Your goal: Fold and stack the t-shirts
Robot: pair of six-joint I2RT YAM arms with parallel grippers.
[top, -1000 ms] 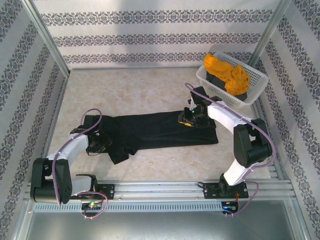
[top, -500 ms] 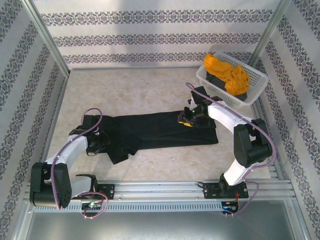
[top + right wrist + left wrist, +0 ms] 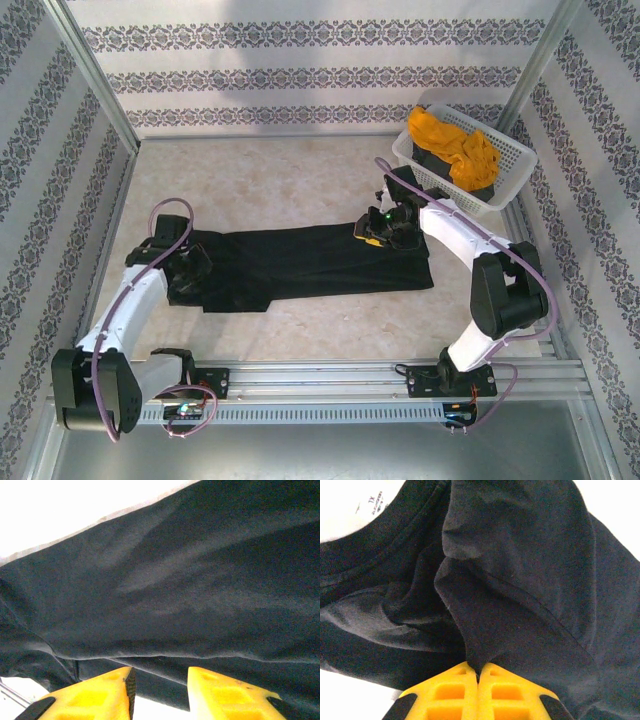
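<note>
The left pincer (image 3: 479, 672) has its two yellow fingers pressed together, pinching a raised fold of the large black fabric t-shirt (image 3: 520, 580) near its collar. The right pincer (image 3: 160, 680) stands with its fingers apart and nothing between them, its tips at the edge of the same shirt.

From above, the left pincer (image 3: 185, 268) sits at the shirt's left end and the right pincer (image 3: 378, 232) at its upper right corner. The shirt (image 3: 310, 260) lies stretched across the pale table (image 3: 280, 180).

There are three shirts in all. The orange-yellow fabric t-shirt (image 3: 455, 140) is heaped on the dark grey fabric t-shirt (image 3: 432, 163), both inside the one white plastic lattice basket (image 3: 515, 172) at the far right corner.

Half a second earlier, the left pincer was lower and nearer the arm bases. It has since moved away from them and leftwards. The sleeve flap that hung toward the near edge is now drawn in. The right pincer has hardly shifted.
</note>
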